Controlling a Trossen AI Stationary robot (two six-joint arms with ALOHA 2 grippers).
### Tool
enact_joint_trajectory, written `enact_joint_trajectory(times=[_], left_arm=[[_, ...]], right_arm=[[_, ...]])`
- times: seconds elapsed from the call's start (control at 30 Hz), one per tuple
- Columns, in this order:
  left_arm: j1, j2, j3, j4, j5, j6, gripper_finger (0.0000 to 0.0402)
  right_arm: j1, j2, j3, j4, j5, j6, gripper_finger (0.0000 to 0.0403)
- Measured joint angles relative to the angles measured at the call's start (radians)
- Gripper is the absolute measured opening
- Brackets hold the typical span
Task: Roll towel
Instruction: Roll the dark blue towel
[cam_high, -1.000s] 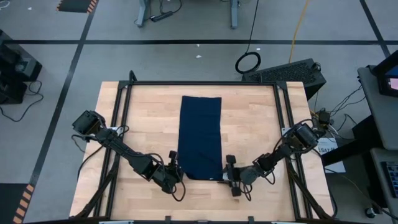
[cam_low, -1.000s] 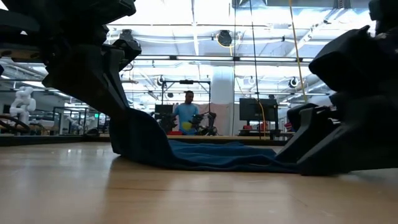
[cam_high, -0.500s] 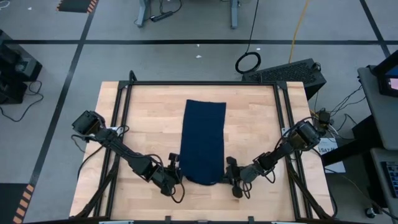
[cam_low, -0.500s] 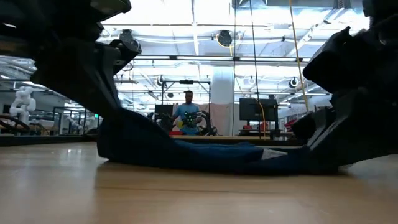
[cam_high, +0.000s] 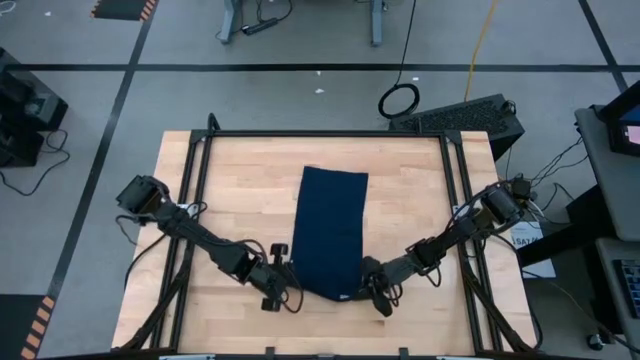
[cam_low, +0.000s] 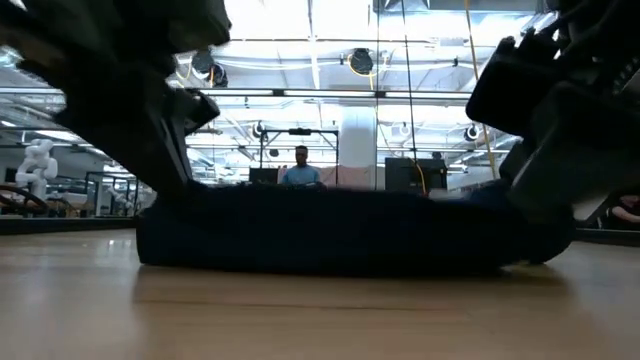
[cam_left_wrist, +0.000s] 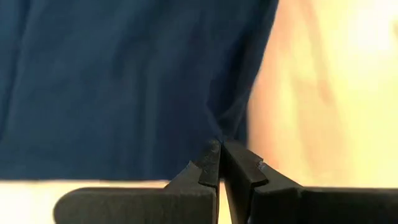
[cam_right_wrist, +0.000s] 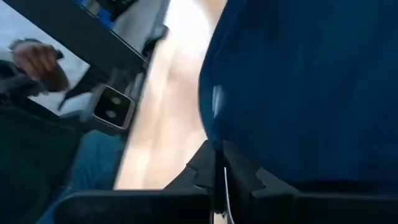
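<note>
The dark navy towel (cam_high: 331, 228) lies lengthwise in the middle of the wooden table, with its far part flat on the wood. In the low view its near edge (cam_low: 340, 225) is raised into a wide dark band between the two arms. My left gripper (cam_high: 289, 282) is shut at the near left corner. My right gripper (cam_high: 362, 288) is shut at the near right corner, close to a small white tag (cam_right_wrist: 216, 99). My left gripper pinches the towel's near left corner (cam_left_wrist: 217, 132) between its two shut fingers, coming low from the table's near left side. One layer or several, I cannot tell. The corner is raised and the cloth beyond it slopes down to the table. My right gripper pinches the towel's near right corner (cam_right_wrist: 221, 138) between its two shut fingers, just beside the white tag. It comes low from the table's near right side. The corner is raised off the wood, and the rest of the towel lies on the table.
Black frame rails (cam_high: 320, 133) run along the table's far edge and both sides. Bare wood (cam_high: 240, 200) lies left and right of the towel. A person (cam_low: 300, 170) stands far behind the table, and a hand (cam_right_wrist: 37, 59) shows in the room beyond.
My right gripper has gone toward the towel and shut on its near right corner. Both grippers have raised the near edge, which now stands as a band across the low view. The towel has slid a little toward the near edge, its far part still flat.
</note>
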Motion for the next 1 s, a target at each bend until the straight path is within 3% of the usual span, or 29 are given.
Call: enact_joint_trajectory(times=[0.07,0.27,0.67,0.83,1.0], left_arm=[[0.033,0.000,-0.020,0.001,0.003,0.000,0.0011],[0.118,0.006,-0.092,0.086,0.176,-0.017,0.0011],[0.159,0.008,-0.149,0.175,0.248,-0.062,0.0011],[0.159,0.008,-0.149,0.174,0.247,-0.091,0.0011],[0.159,0.008,-0.149,0.167,0.247,-0.109,0.0011]], right_arm=[[-0.002,-0.002,0.002,-0.032,0.003,0.000,0.0003],[-0.006,-0.003,0.003,-0.060,0.013,0.021,0.0003],[-0.020,-0.003,0.003,-0.069,0.060,0.089,0.0007],[-0.018,-0.018,0.001,-0.095,0.080,0.019,0.0045],[-0.020,-0.103,-0.005,-0.227,0.205,-0.107,0.0117]])
